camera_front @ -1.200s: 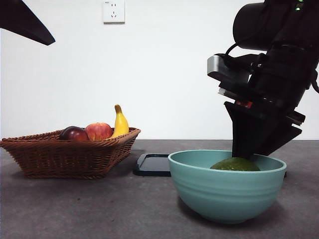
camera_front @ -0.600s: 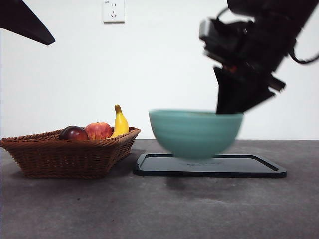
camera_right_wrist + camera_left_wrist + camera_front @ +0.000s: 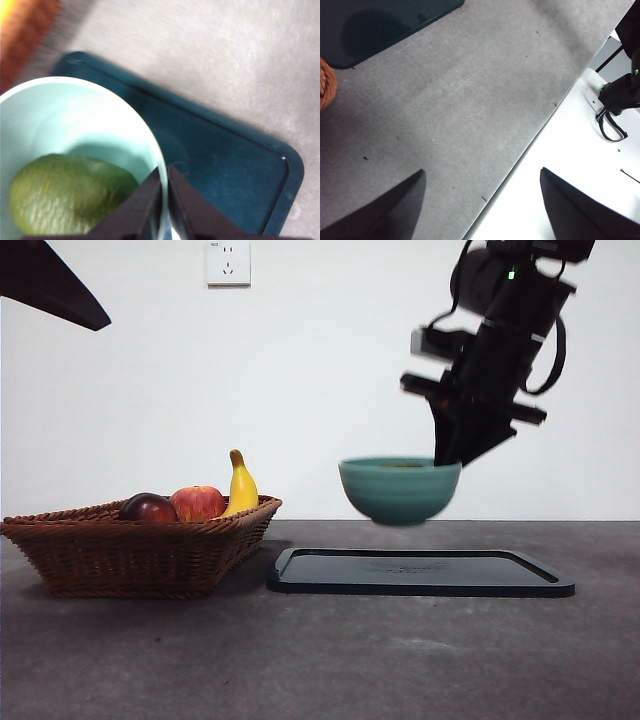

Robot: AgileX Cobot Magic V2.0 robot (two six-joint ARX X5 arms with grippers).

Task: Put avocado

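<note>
My right gripper [image 3: 452, 458] is shut on the rim of a teal bowl [image 3: 400, 489] and holds it in the air above the dark tray [image 3: 420, 572]. The right wrist view shows the jaws pinching the bowl's rim [image 3: 159, 170], with the green avocado [image 3: 70, 195] lying inside the bowl. From the front only a thin sliver of the avocado shows above the rim. My left gripper [image 3: 482, 200] is open and empty, high above the bare table near its edge; it shows as a black tip [image 3: 50, 285] at the top left.
A wicker basket [image 3: 140, 545] at the left holds a dark red-purple fruit [image 3: 148, 508], a red apple [image 3: 198, 503] and a banana [image 3: 241, 485]. The tray lies flat on the grey table, right of the basket. A wall socket [image 3: 228, 262] is behind.
My right gripper has lifted the bowl with the avocado off the table in front of the tray, carried it up and back, and now holds it above the tray. The left arm has not moved.
</note>
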